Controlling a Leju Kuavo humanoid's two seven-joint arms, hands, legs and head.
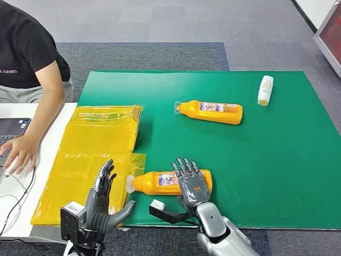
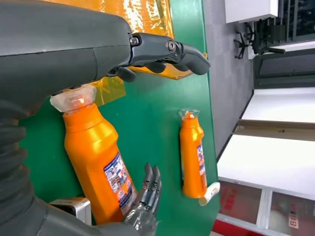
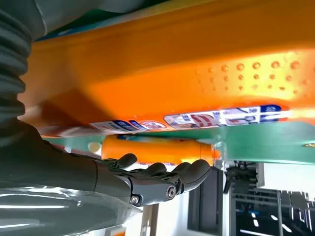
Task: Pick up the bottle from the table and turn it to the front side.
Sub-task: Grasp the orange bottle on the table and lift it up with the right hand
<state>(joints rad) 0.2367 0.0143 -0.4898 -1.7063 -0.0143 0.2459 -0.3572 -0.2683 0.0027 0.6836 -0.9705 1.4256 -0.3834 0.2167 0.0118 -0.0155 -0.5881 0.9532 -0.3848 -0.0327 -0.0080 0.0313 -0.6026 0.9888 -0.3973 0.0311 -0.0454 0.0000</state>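
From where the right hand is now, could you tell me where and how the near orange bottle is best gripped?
Probably around the wide middle of the near orange bottle, at its label, coming from above. It lies flat on the green mat, neck toward the left hand, so its long flat body offers the broadest hold. The right hand already lies over that part, fingers extended.

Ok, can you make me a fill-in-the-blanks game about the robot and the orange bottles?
1. The mat on the table is coloured ____.
2. The number of orange bottles lying on it is ____.
3. The near orange bottle lies under the robot's ____ hand.
4. The small white bottle lies nearest the ____ orange bottle.

Missing words: green; two; right; far
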